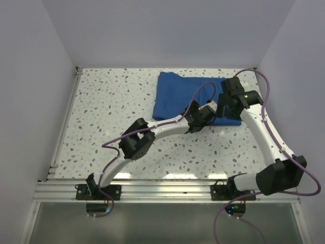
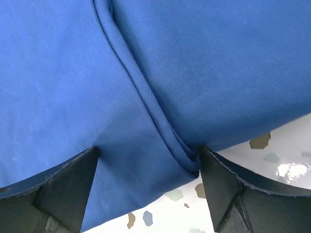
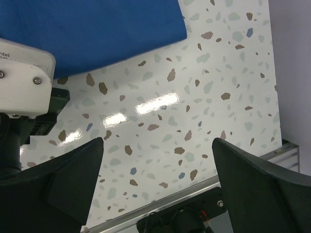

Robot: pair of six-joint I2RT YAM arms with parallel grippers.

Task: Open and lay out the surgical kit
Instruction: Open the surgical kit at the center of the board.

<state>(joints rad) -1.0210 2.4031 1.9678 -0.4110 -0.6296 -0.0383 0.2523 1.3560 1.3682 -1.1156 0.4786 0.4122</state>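
The surgical kit is a folded royal-blue cloth bundle (image 1: 177,94) lying flat at the back of the speckled table (image 1: 111,112). My left gripper (image 1: 207,113) is low at the bundle's near right edge. In the left wrist view the cloth (image 2: 204,63) fills the frame, and a raised fold (image 2: 146,97) runs down between the wide jaws of the left gripper (image 2: 148,149), touching the right finger (image 2: 218,179). My right gripper (image 1: 225,108) hovers just beside it. In the right wrist view the right gripper (image 3: 156,141) is open over bare table, with the cloth's corner (image 3: 97,29) at top left.
White walls close in the table at the back and both sides. An aluminium rail (image 1: 167,190) runs along the near edge. The two wrists are close together over the bundle's right part, and the left arm's white wrist camera shows in the right wrist view.
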